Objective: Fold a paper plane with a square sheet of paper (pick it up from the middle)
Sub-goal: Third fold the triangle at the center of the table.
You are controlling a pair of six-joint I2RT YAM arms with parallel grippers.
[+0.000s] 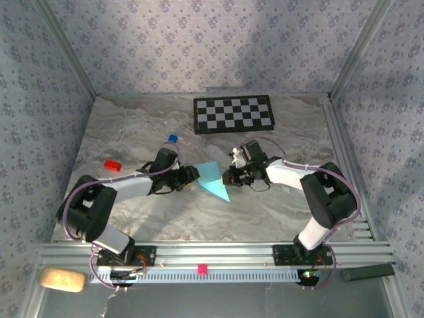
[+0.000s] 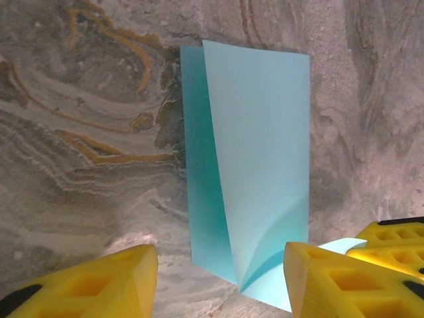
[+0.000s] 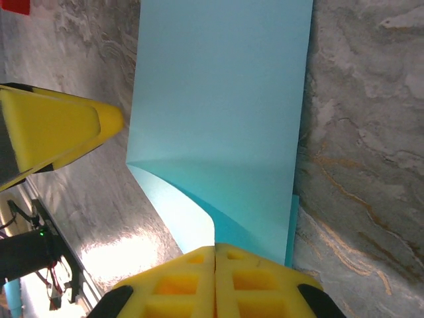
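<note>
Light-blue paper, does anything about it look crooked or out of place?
Yes. The light-blue paper is folded over unevenly: the top layer sits skewed, leaving a wedge of the lower layer showing along one side. Its corner near the right gripper bows up off the table instead of lying flat.

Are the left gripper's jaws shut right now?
No, in the left wrist view the left gripper has its yellow fingers standing well apart, with the folded blue sheet showing between them.
</note>
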